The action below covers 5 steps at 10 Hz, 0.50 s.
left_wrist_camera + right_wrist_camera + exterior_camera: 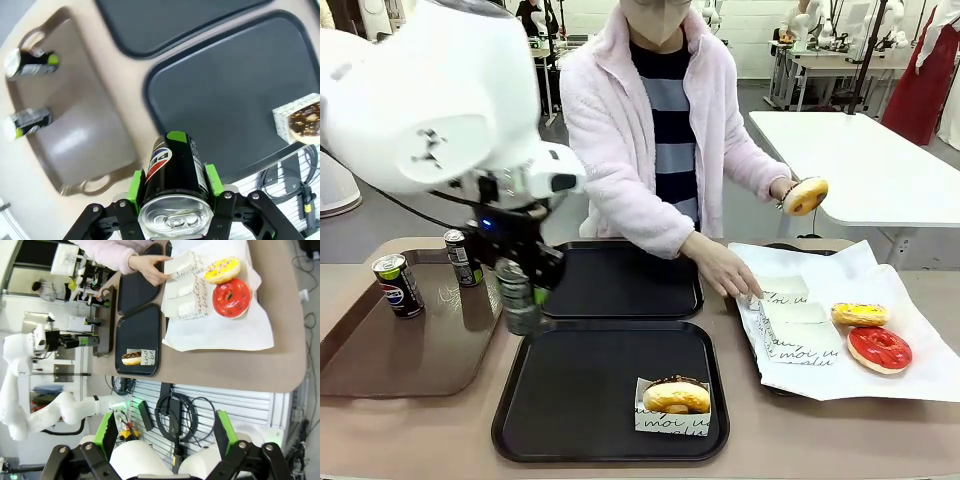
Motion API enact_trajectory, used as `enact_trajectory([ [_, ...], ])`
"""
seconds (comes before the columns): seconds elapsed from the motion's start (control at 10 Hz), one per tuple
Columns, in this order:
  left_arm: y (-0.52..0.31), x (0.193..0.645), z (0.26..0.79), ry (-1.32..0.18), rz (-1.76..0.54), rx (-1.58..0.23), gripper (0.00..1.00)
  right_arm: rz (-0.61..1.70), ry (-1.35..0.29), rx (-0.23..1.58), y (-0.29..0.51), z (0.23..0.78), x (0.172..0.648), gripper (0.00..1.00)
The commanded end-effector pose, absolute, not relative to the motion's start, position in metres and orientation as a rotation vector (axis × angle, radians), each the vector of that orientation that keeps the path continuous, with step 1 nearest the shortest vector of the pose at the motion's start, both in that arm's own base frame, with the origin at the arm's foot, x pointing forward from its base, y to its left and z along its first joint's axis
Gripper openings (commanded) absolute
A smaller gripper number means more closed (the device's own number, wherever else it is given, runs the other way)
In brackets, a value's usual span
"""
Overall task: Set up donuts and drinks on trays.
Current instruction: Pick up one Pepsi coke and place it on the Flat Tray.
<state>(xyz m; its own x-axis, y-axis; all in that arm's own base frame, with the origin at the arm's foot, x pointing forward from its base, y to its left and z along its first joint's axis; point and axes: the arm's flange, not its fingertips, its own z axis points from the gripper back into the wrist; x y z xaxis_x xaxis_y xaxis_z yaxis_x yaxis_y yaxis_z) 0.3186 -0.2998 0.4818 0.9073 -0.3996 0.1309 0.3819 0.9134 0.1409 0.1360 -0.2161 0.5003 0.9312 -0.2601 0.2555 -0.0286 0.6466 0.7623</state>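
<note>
While left jaws pinch a Pepsi can, right jaws stand spread; donut box reads "moi".

the table is seen from the robot's side in the front view, facing the person. the near black tray is looked down on closely from the left wrist, distantly and sideways from the right. its boxed donut is shared by all 3.
</note>
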Motion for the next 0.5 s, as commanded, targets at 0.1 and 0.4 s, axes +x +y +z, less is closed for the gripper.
enact_trajectory([
  [0.1,-0.334,0.334,0.466,-0.155,-0.439,0.018,0.59,-0.132,-0.364,0.867,-0.218,0.499,0.134,1.0],
  [0.4,-0.335,0.33,0.456,-0.146,-0.453,0.039,0.59,-0.132,-0.364,0.867,-0.218,0.499,0.134,1.0],
])
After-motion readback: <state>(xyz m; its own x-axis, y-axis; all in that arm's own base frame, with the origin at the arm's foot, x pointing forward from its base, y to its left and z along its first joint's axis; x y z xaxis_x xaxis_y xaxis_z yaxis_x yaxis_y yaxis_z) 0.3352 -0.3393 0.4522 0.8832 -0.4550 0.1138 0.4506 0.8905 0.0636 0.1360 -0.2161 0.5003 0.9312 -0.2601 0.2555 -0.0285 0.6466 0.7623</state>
